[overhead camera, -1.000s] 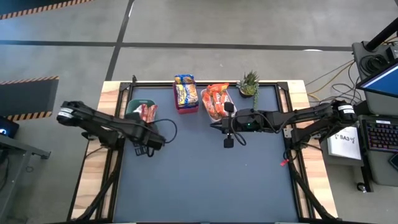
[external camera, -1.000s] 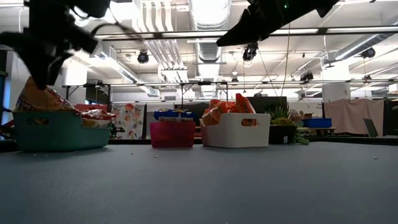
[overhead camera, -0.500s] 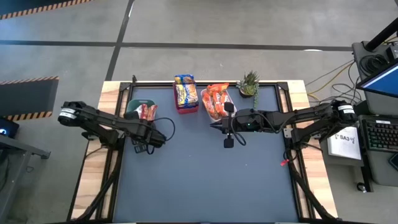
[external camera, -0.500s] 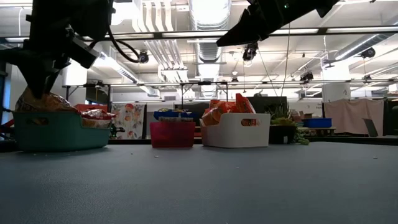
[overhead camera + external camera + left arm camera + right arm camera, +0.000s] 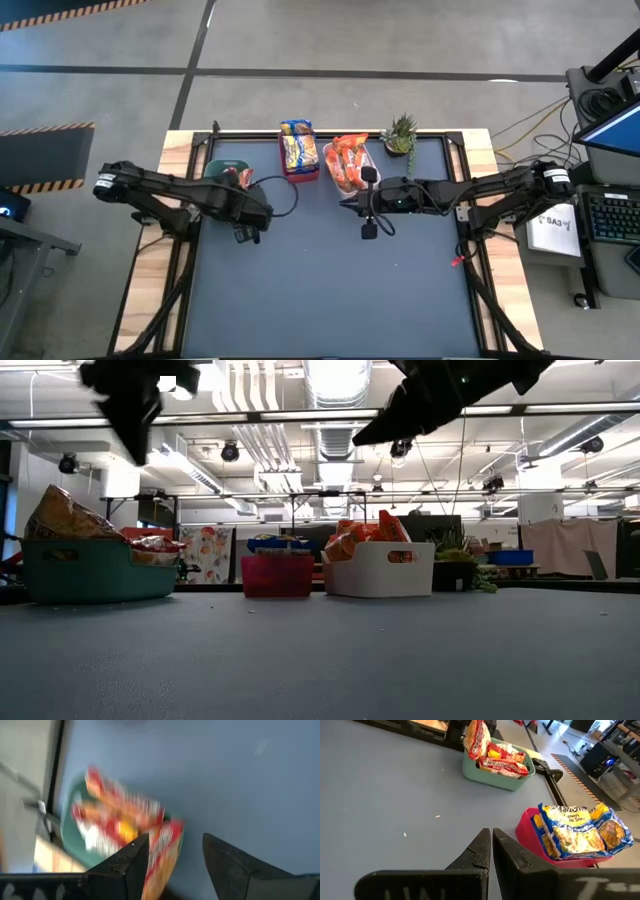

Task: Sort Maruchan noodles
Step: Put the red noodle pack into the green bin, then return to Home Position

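The Maruchan noodles lie sorted by colour in three bins along the far edge. Red packets (image 5: pixel 238 178) fill the green bin (image 5: pixel 218 166), and one of them leans upright on its left wall (image 5: pixel 58 517). Yellow-and-blue packets (image 5: pixel 298 146) are in the red bin (image 5: pixel 300 174), orange ones (image 5: pixel 347 158) in the white bin (image 5: pixel 356 183). My left gripper (image 5: pixel 175 857) hangs open and empty, high above the table, just near and right of the green bin (image 5: pixel 75 845). My right gripper (image 5: pixel 491 840) waits shut and empty, high up, near the white bin.
A small potted plant (image 5: pixel 400 134) stands at the far edge, right of the white bin. The dark table top (image 5: pixel 330 290) stretches from the bins to the near edge. Both arms hang well above the table (image 5: pixel 135 405) (image 5: pixel 365 435).
My left gripper has risen from just over the green bin's left end and gone toward the table's right, tipping a little. The red packet under it has stayed leaning in the bin.
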Robot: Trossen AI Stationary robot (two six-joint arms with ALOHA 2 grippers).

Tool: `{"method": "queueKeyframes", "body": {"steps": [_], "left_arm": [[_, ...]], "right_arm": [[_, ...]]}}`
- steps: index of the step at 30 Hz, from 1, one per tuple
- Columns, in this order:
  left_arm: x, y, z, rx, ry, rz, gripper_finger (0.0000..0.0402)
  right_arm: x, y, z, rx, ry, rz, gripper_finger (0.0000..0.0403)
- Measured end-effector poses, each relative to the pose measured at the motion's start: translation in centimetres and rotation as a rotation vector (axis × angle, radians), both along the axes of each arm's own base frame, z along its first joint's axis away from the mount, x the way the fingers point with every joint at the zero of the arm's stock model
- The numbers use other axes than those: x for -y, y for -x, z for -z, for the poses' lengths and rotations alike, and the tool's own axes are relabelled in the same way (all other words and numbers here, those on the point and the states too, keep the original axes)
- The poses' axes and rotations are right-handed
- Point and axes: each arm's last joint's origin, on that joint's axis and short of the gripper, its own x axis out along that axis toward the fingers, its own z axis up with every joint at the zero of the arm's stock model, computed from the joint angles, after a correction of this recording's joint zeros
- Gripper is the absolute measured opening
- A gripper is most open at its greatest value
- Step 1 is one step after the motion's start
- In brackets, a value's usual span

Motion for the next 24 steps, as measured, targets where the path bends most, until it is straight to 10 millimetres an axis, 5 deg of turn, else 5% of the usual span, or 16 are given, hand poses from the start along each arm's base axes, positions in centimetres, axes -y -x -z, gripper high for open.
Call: {"method": "queueKeyframes", "body": {"steps": [6,11,24], "left_arm": [[2.1,-2.8,-2.8,0.314,-0.051,0.307,0.0168],[3.2,-3.7,-2.9,0.465,-0.101,0.544,0.0168],[0.8,0.4,1.4,0.75,-0.142,0.538,0.0122]], "right_arm": [[0.0,0.4,1.1,-0.001,0.021,-0.017,0.0009],[0.0,1.2,1.4,0.021,0.039,-0.026,0.0009],[1.2,5.5,1.7,0.11,-0.046,-0.042,0.0009]]}}
